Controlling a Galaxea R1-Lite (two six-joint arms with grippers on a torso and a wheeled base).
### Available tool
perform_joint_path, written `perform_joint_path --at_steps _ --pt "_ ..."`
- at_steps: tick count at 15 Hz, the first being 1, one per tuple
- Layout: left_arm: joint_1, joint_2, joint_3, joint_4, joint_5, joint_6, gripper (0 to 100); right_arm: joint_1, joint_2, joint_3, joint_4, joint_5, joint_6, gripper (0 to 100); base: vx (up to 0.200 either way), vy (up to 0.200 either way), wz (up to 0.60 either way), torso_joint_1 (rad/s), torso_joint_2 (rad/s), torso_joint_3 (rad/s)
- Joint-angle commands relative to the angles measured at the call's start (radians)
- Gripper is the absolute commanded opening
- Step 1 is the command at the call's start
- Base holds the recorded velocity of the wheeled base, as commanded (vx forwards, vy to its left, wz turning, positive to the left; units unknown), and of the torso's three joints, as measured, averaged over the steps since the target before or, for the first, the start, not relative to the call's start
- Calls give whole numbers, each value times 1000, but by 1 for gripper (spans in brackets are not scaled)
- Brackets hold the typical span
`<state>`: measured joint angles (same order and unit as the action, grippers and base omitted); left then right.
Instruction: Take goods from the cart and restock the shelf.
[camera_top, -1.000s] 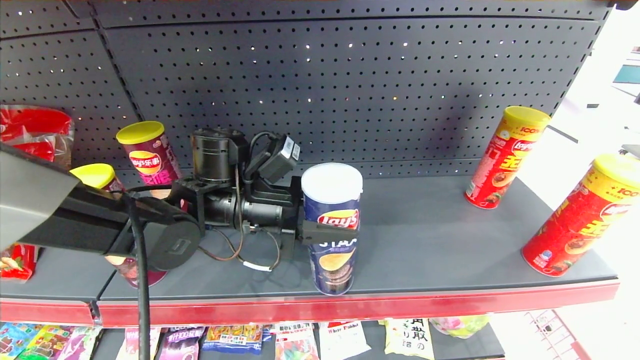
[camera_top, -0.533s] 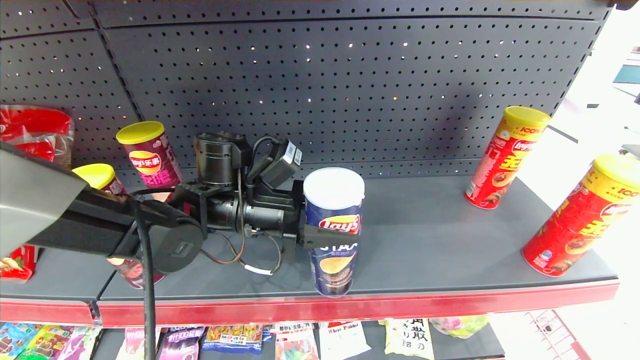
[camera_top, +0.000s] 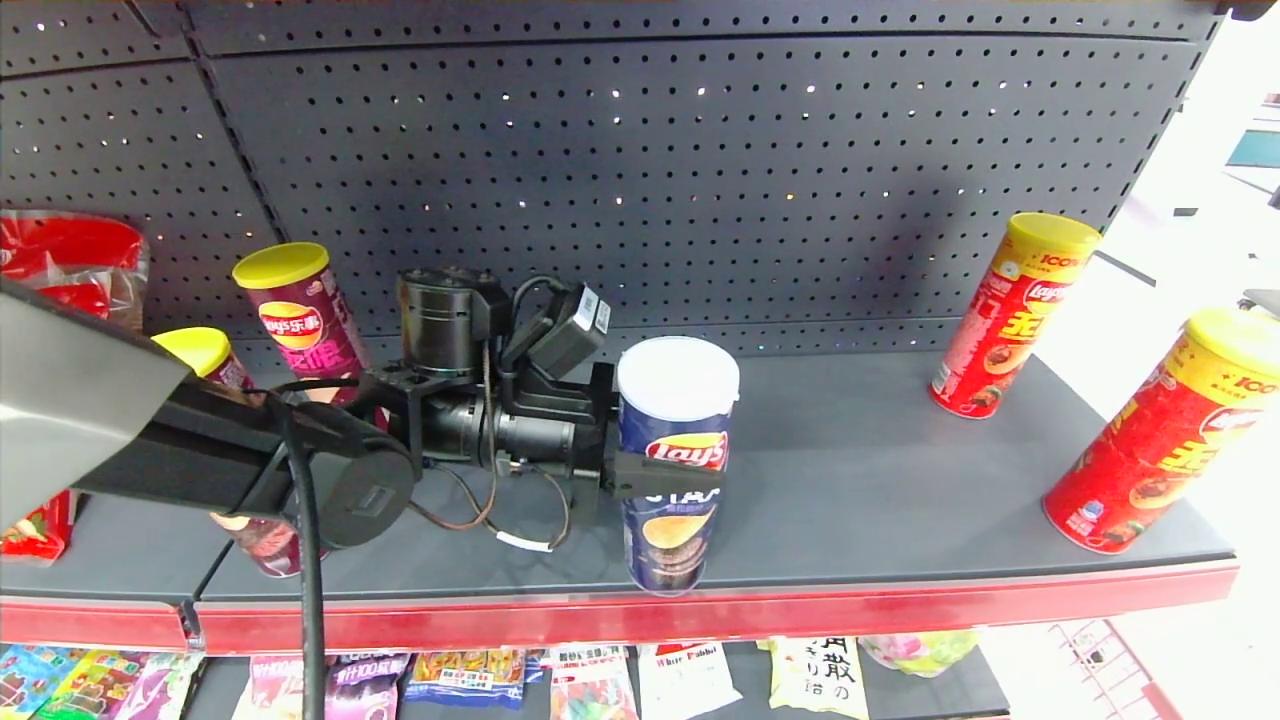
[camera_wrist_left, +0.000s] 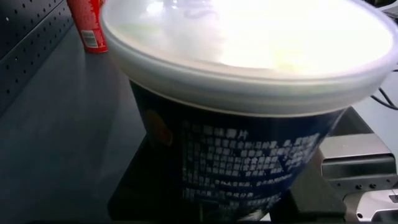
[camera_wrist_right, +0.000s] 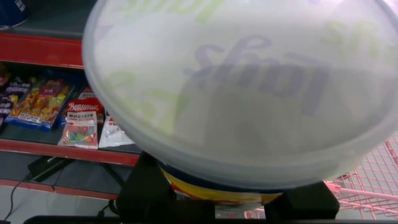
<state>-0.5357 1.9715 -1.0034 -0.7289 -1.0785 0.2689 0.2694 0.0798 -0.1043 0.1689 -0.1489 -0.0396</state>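
Firmly, left fingers (camera_top: 660, 472) clamp glossy cylindrical blue canister (camera_top: 676, 415).

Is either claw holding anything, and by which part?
Left claw: tall blue cardboard chip can with white lid, gripped mid-body. Right claw: clear-lidded round can, gripped below the lid.

A dark perforated back panel (camera_top: 700, 180) is seen behind the grey shelf (camera_top: 850, 480), whose front edge is trimmed in red. Pinpoints of light are let through the panel's holes.
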Motion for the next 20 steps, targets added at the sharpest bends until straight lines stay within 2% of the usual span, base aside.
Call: perform_joint_path --at_steps 1,5,10,13,16,20 --pt "0 7 0 2 0 10 100 1 2 0 0 0 0 0 0 0 0 0 0 0" --pt "2 0 11 2 8 18 100 1 2 0 0 0 0 0 0 0 0 0 0 0" --pt "45 -85 32 6 32 3 100 1 2 0 0 0 0 0 0 0 0 0 0 0" --pt "80 -146 69 9 32 -2 100 1 2 0 0 -1 0 0 0 0 0 0 0 0" --pt "83 -204 111 8 32 -22 100 1 2 0 0 0 0 0 0 0 0 0 0 0" --pt "92 -289 166 11 32 -27 100 1 2 0 0 0 0 0 0 0 0 0 0 0"
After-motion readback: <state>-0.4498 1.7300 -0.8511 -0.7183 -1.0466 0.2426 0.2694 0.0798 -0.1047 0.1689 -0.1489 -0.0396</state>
